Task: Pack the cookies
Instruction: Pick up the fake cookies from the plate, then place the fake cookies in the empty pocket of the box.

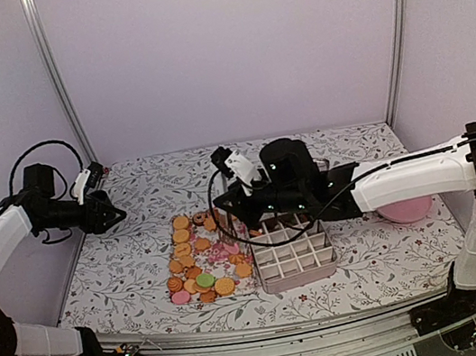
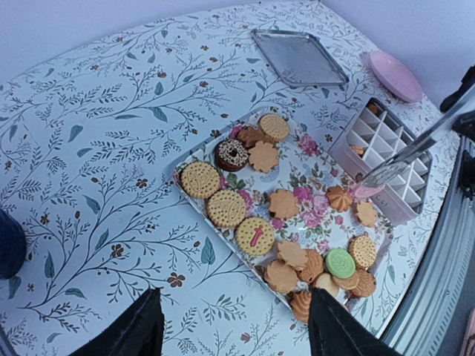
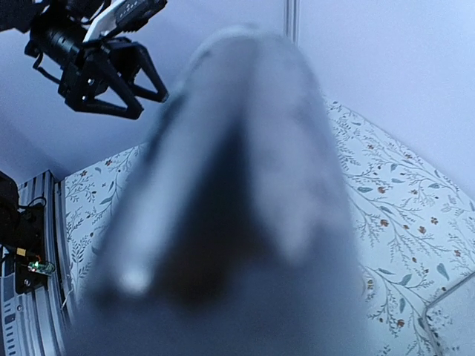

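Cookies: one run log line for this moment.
left gripper open, clear of tray | right gripper at tray edge, nearly shut | cookies mostly on tray | grid box mostly empty

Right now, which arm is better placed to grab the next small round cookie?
Right. The right gripper hangs between the small round cookies and the white divided box; the left gripper hovers open, off left.

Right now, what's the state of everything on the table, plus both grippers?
left gripper: open, holding nothing, up off the table.
right gripper: by the divided box's far left corner; nearly shut.
cookies: loose on the floral tray, mostly unpacked.
divided box: open-topped, most compartments empty.
metal tray: flat, empty.
pink plate: flat, looks empty.
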Available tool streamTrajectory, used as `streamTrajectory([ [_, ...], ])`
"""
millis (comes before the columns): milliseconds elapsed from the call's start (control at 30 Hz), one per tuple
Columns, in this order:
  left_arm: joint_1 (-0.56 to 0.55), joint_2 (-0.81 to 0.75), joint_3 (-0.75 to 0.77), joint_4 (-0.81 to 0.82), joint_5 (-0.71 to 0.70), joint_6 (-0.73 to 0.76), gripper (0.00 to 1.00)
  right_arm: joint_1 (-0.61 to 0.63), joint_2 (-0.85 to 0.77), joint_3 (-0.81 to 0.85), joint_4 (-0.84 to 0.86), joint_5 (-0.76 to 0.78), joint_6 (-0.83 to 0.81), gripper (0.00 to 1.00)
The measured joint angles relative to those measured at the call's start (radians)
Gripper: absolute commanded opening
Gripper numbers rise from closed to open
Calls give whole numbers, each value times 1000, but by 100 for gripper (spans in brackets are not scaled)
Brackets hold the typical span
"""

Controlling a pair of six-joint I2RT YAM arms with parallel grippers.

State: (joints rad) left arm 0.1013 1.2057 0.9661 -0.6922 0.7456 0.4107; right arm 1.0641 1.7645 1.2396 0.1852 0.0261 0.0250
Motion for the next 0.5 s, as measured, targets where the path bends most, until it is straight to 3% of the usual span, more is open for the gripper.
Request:
streamTrajectory([
  [300, 0, -2, 0, 0, -3, 0, 67, -118, -184, -128, 3, 18, -37, 0],
  [500, 0, -2, 0, 0, -2, 0, 67, -142, -221, -171, -6, -5, -60, 0],
])
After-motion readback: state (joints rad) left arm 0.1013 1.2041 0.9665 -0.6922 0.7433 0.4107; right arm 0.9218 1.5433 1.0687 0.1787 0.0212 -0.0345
